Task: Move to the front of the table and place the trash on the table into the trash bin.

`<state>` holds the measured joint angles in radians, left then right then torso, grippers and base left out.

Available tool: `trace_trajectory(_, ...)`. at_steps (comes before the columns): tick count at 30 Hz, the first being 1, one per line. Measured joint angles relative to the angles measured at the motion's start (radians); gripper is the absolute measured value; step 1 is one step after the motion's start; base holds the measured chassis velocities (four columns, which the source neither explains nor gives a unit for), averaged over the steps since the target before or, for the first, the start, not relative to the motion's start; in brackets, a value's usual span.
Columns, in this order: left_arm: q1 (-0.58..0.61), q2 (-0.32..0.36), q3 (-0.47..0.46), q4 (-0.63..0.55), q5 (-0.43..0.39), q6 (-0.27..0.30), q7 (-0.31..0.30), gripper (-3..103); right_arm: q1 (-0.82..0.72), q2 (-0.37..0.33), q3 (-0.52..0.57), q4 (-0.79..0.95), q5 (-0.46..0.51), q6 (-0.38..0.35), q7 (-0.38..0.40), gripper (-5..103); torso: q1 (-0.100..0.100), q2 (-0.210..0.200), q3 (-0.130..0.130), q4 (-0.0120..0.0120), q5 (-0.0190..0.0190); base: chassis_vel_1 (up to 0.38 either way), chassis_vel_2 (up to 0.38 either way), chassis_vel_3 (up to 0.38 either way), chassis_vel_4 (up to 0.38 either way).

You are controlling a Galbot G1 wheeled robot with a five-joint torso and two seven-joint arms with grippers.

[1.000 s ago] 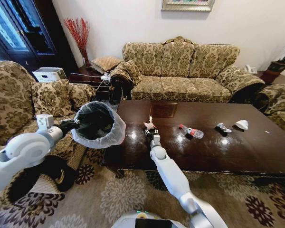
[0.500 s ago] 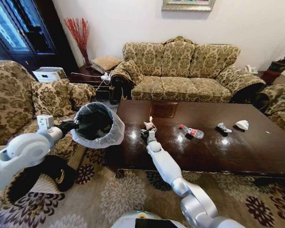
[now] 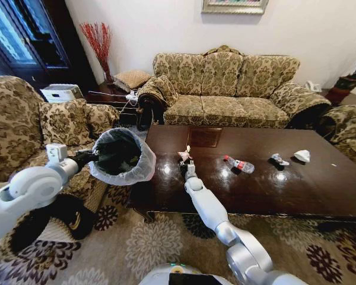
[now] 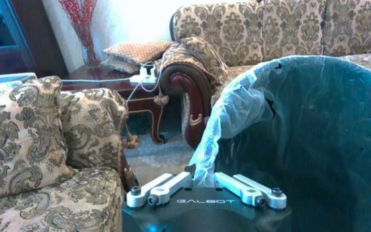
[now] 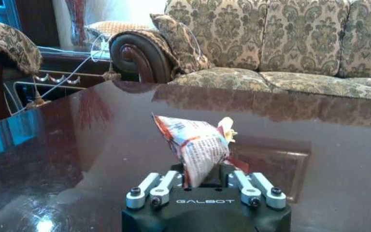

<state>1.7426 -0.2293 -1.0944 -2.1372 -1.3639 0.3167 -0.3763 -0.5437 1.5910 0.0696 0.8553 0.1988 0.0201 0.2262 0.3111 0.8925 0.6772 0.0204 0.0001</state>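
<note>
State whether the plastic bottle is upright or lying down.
Lying down: the plastic bottle rests on its side on the table.

glossy wood table (image 3: 296,190), translucent plastic bin liner (image 3: 136,172)

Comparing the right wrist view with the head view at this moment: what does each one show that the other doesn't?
Right wrist view alone: the print on the crumpled wrapper between the right gripper's closing fingers.

Head view alone: the left gripper holding the trash bin beside the table, plus the bottle and two more scraps lying farther right.

Both: right gripper, wrapper, tabletop with its inset panel, and the sofa behind.
</note>
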Motion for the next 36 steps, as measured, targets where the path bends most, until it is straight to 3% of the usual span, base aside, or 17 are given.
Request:
trace_trajectory(1, 0.0, 0.0, 0.0, -0.002, 0.0, 0.0, 0.0, 0, -0.004, -0.002, 0.0, 0.007, 0.0, 0.001, 0.0, 25, 0.0, 0.0, 0.0, 0.0, 0.0, 0.0, 0.0, 0.0, 0.0)
trace_trajectory(3, 0.0, 0.0, -0.001, -0.003, 0.0, 0.0, 0.0, 0, -0.01, -0.005, 0.0, 0.015, -0.001, 0.002, 0.0, 25, 0.0, 0.0, 0.0, 0.0, -0.0001, 0.0, 0.0, 0.0, 0.0)
trace_trajectory(4, 0.0, 0.0, -0.003, -0.005, 0.0, 0.0, 0.0, 0, -0.017, -0.009, 0.0, 0.026, -0.001, 0.009, -0.004, 15, 0.0, 0.0, 0.0, 0.0, 0.0, 0.0, 0.0, 0.0, 0.0)
trace_trajectory(6, 0.0, 0.002, -0.005, -0.006, 0.0, 0.0, 0.0, 0, -0.023, -0.013, 0.0, 0.036, 0.0, 0.02, -0.009, 15, 0.0, 0.0, 0.0, 0.0, 0.0, 0.0, 0.0, 0.0, 0.0)
trace_trajectory(7, 0.0, 0.004, -0.007, -0.007, -0.002, 0.001, -0.001, 0, -0.031, -0.017, 0.001, 0.051, -0.004, 0.029, -0.013, 7, 0.0, 0.0, 0.0, 0.0, 0.0, 0.0, 0.0, 0.0, 0.0)
trace_trajectory(9, 0.0, 0.008, -0.01, -0.008, -0.005, 0.003, -0.002, 0, -0.047, -0.028, 0.003, 0.087, -0.01, 0.036, -0.018, 7, 0.0, 0.0, 0.0, 0.0, 0.0001, 0.0, 0.0, 0.0, 0.0)
trace_trajectory(10, 0.0, 0.01, -0.012, -0.008, -0.007, 0.003, -0.003, 0, -0.062, -0.036, 0.007, 0.121, -0.01, 0.038, -0.018, 2, 0.0, 0.0, 0.0, 0.0, 0.0, 0.0, 0.0, 0.0, 0.0)
trace_trajectory(17, 0.0, 0.01, -0.023, -0.011, -0.031, 0.022, -0.015, 0, -0.137, -0.072, 0.021, 0.308, -0.011, 0.091, -0.02, 1, 0.0, 0.0, 0.0, 0.0, 0.0, 0.0, 0.0, 0.0, 0.0)
trace_trajectory(19, -0.004, 0.029, -0.028, -0.007, -0.066, 0.048, -0.031, 0, -0.203, -0.113, 0.014, 0.511, 0.012, 0.121, -0.063, 1, 0.0, 0.0, 0.0, 0.0, 0.0001, 0.0, 0.0, 0.0, 0.0)
trace_trajectory(23, -0.011, 0.056, -0.031, -0.001, -0.104, 0.077, -0.048, 0, -0.24, -0.15, -0.012, 0.677, 0.05, 0.119, -0.111, 1, 0.0, 0.0, 0.0, -0.0002, -0.0001, 0.0, 0.0, 0.0, 0.0)
trace_trajectory(26, -0.032, 0.134, -0.032, -0.002, -0.236, 0.138, -0.089, 0, -0.261, -0.227, -0.124, 1.022, 0.15, 0.083, -0.222, 1, 0.0, 0.0, 0.0, -0.0001, -0.0001, 0.0, 0.0, 0.0, 0.0)
trace_trajectory(30, -0.035, 0.199, -0.029, -0.01, -0.281, 0.147, -0.101, 0, -0.206, -0.24, -0.254, 1.153, 0.201, 0.029, -0.261, 0, 0.0, 0.0, 0.0, -0.0001, 0.0001, 0.0, 0.0, 0.0, 0.0)
trace_trajectory(36, -0.045, 0.233, -0.028, -0.03, -0.311, 0.145, -0.117, 0, -0.149, -0.227, -0.356, 1.108, 0.161, -0.018, -0.245, 0, 0.0, 0.0, 0.0, 0.0001, -0.0001, 0.0, 0.0, 0.0, 0.0)
